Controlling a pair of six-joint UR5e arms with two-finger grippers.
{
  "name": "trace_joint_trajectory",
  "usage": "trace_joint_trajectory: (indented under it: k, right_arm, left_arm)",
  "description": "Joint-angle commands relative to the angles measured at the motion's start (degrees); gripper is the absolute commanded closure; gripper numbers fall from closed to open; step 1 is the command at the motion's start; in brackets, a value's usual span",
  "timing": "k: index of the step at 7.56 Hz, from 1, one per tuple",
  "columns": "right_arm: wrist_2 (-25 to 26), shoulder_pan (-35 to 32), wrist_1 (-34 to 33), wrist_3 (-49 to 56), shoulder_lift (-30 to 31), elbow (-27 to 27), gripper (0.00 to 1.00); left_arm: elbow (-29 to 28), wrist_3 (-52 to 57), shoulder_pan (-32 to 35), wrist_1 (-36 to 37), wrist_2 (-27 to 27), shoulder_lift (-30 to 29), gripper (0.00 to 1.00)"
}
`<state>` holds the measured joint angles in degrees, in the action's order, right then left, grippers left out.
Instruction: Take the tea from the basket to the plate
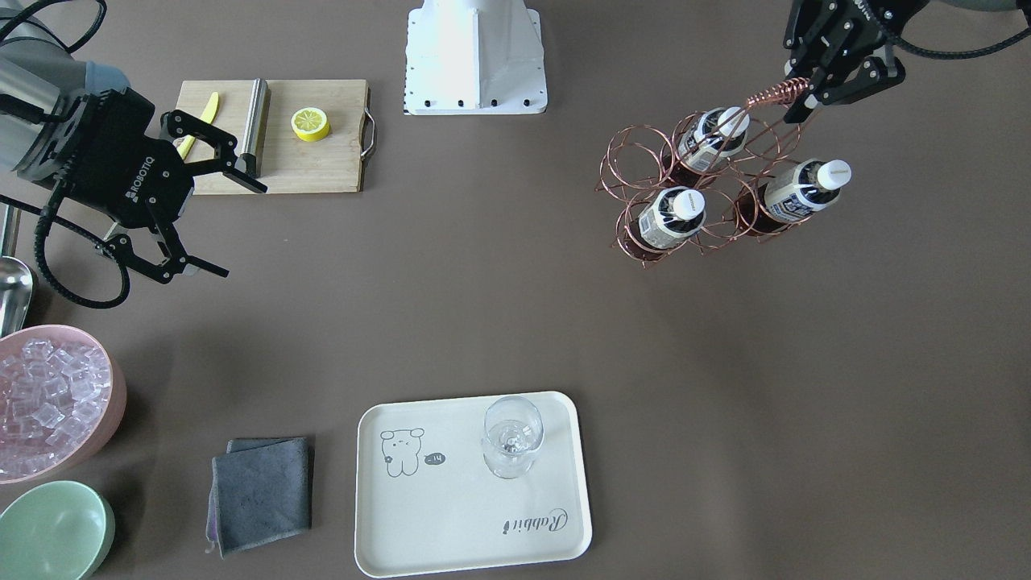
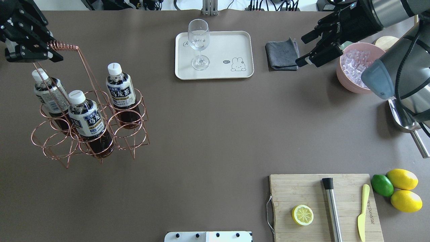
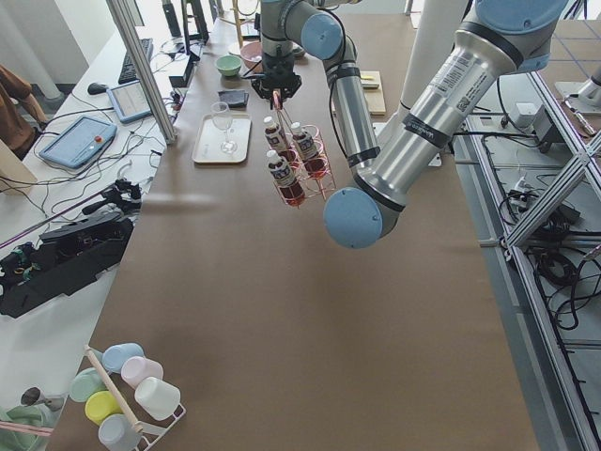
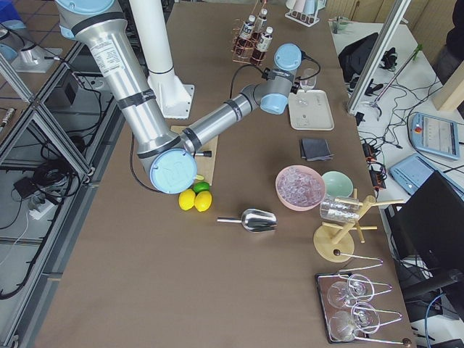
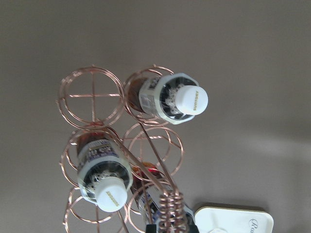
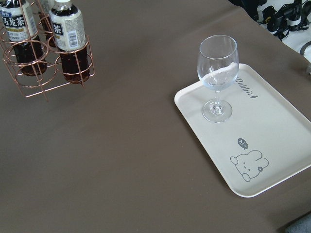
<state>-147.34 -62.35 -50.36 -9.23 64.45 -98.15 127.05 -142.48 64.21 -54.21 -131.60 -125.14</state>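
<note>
The copper wire basket (image 2: 90, 134) hangs over the table's left with three tea bottles (image 2: 85, 114) in its ring cells; they also show in the front view (image 1: 672, 213). My left gripper (image 1: 809, 93) is shut on the basket's coil-wrapped handle (image 2: 62, 45), seen from above in the left wrist view (image 5: 170, 213). The basket leans; it is off the table. The cream plate (image 2: 235, 43) lies at the far middle, apart from the basket. My right gripper (image 2: 300, 50) is open and empty, above the table near the grey cloth.
A stemmed glass (image 2: 199, 43) stands on the plate. A grey cloth (image 2: 282, 53), a pink bowl of ice (image 2: 356, 67) and a metal scoop (image 2: 403, 117) are at the right. A cutting board (image 2: 302, 191) with a lemon half, knife and metal rod lies near right.
</note>
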Motion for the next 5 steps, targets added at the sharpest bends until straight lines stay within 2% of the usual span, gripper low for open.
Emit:
trace_joint_trajectory:
  k: [1, 3, 5]
  right_arm:
    - [0.0, 0.0, 0.0, 0.0, 0.1, 0.0, 0.00]
    - [0.0, 0.0, 0.0, 0.0, 0.1, 0.0, 0.00]
    - [0.0, -0.1, 0.1, 0.0, 0.1, -0.1, 0.00]
  left_arm:
    - [1.2, -3.7, -7.5, 0.1, 2.4, -4.0, 1.00]
    - [1.4, -3.7, -9.9, 0.1, 2.4, -4.8, 1.00]
    - [-1.5, -4.1, -13.6, 0.2, 4.2, -10.2, 1.00]
